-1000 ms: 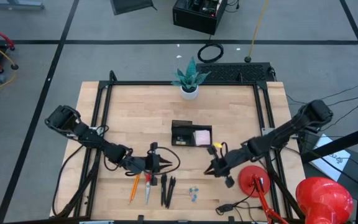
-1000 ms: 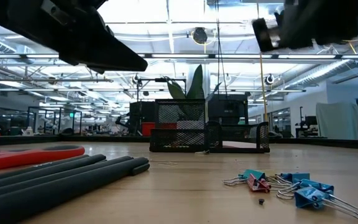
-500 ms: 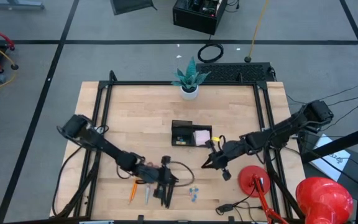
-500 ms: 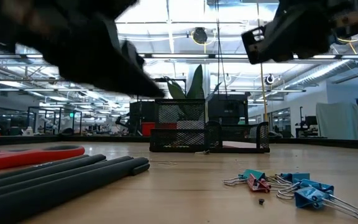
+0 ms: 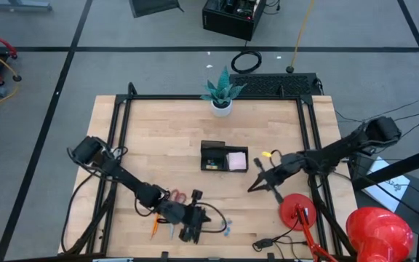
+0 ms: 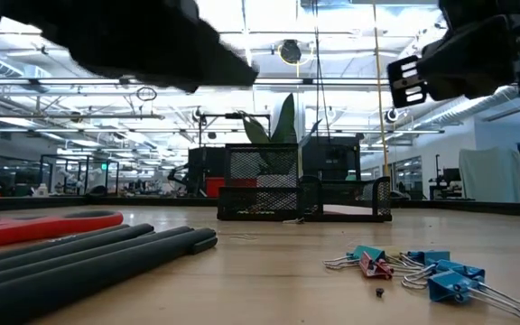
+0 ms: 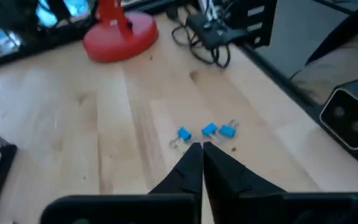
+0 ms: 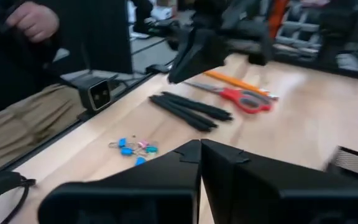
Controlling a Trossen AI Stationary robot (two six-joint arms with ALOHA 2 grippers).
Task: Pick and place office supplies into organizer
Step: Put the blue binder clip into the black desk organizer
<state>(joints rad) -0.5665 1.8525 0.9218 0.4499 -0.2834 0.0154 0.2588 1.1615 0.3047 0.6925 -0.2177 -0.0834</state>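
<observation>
High view, left to right. Left gripper (image 5: 195, 231) sits low near the bench's front edge, over the supplies laid there; its fingers are pressed together, and the left wrist view shows the tips meeting with nothing between them. Under and beside it lie the orange pencil (image 5: 155, 224), the red-handled scissors (image 5: 174, 196) and the black pens (image 8: 190, 109); I count 4 pens in the low view. Just right of that gripper, the small blue clips (image 5: 228, 228), loose on the wood. Mid-bench, the organizer (image 5: 214, 156), with the pink sticky-note pad (image 5: 237, 160) in its right compartment. Right of it, the right gripper (image 5: 254, 186), clenched and empty, raised off the bench. A small yellow piece (image 5: 266, 154) shows beside that arm; cannot tell what carries it. Red round-based object (image 5: 297, 210) at the front right corner. White plant pot (image 5: 222, 108) at the back edge.

Risks, as I judge them:
- closed tips dropping onto the pens would roll them apart, or off the front edge
- clips are tangled together, so a pinch may lift several and shed some on the way
- both arms crowd the front half and could meet near the organizer
</observation>
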